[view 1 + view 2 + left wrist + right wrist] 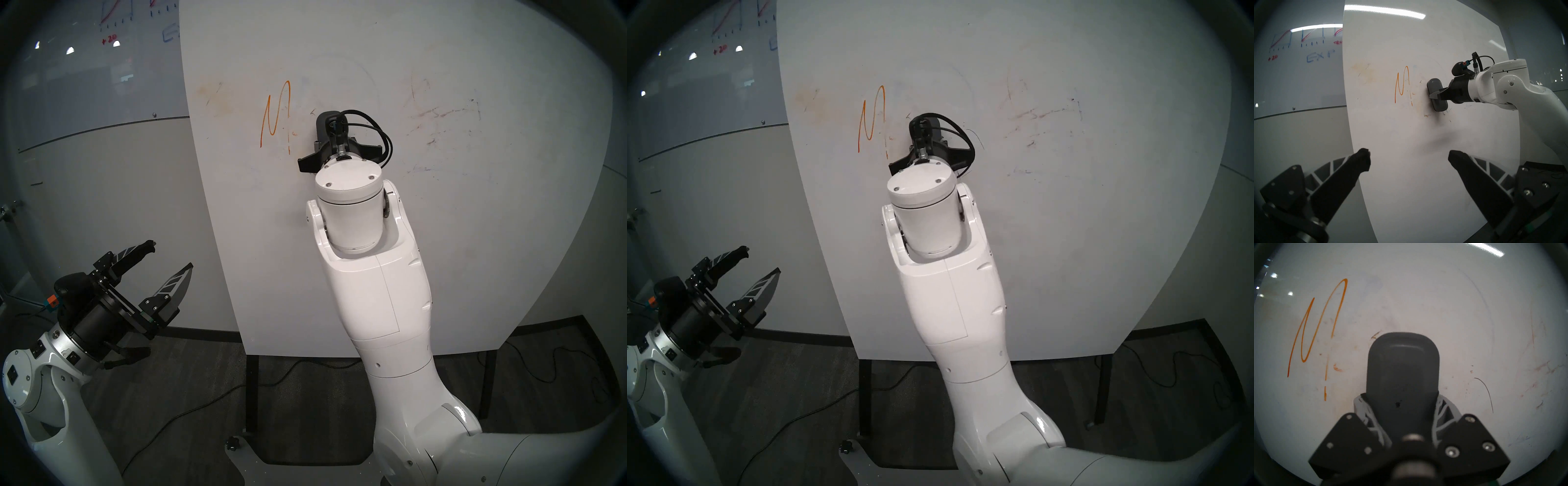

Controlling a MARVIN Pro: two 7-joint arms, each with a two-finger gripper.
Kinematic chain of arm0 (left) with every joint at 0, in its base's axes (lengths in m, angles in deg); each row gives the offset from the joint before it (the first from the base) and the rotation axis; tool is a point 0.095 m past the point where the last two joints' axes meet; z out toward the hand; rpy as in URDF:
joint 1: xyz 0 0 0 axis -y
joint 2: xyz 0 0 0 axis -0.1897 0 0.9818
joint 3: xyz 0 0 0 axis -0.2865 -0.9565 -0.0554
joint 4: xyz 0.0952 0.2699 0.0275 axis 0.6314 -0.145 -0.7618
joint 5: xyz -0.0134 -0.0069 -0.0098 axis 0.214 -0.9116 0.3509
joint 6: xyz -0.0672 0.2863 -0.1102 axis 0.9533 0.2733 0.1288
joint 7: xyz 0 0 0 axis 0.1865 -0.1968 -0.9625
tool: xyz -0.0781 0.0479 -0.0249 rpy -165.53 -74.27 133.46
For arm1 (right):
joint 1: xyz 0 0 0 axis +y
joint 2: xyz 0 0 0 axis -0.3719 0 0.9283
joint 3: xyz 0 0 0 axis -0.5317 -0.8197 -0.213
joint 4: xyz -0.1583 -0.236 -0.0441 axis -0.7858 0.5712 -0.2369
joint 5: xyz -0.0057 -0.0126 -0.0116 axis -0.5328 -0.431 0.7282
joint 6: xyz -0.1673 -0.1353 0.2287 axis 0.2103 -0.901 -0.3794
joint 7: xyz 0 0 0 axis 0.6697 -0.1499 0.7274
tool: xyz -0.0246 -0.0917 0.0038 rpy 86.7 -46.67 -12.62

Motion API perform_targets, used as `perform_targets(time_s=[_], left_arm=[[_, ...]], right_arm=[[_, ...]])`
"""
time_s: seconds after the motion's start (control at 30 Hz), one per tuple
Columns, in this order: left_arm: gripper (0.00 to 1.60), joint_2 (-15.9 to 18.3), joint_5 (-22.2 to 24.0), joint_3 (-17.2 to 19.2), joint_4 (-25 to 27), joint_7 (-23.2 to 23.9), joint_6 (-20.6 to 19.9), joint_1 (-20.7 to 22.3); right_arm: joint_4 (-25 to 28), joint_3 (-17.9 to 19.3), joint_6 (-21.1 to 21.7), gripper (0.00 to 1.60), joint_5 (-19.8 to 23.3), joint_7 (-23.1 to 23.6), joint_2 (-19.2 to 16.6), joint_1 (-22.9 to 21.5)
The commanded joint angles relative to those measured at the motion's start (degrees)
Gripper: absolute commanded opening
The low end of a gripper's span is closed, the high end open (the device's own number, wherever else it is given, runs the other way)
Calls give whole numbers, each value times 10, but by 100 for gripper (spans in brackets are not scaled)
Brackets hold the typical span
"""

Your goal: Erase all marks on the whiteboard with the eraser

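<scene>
With my right claw [1398,405] clamped on the eraser [1402,365], left claw [1409,159] open and idle, I press flat against the whiteboard [1423,302] and sweep across the orange letter [1318,327].

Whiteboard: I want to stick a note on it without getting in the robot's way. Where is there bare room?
The whiteboard is bare below the eraser, down to its bottom edge, and above the orange M. It is crowded around the M, where the right gripper holds the eraser.

The whiteboard [390,51] stands upright on black legs [251,393] over dark carpet [169,390]. An orange "M" [276,113] sits left of centre on it, faint brownish smudges [441,112] at upper right, and the eraser [1437,95] is pressed flat against its middle.
</scene>
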State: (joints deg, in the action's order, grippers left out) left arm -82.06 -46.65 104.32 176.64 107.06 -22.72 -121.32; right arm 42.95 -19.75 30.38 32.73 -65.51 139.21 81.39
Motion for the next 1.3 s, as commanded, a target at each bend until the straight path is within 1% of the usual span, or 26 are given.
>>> perform_targets(time_s=[0.0,0.3,0.87,0.97,1.27], left_arm=[[160,1,5,-1,11,-1,-1,0],[160,1,5,-1,11,-1,-2,0],[160,1,5,-1,11,-1,-2,0],[160,1,5,-1,11,-2,-2,0],[160,1,5,-1,11,-1,-2,0]], right_arm=[[1,-23,-3,0,-1,-6,30,-22],[-11,-46,1,0,2,-19,42,-30],[-26,-72,12,0,18,-60,51,-39],[-39,-75,12,0,16,-73,57,-44],[-70,-84,10,0,15,-90,75,-63]])
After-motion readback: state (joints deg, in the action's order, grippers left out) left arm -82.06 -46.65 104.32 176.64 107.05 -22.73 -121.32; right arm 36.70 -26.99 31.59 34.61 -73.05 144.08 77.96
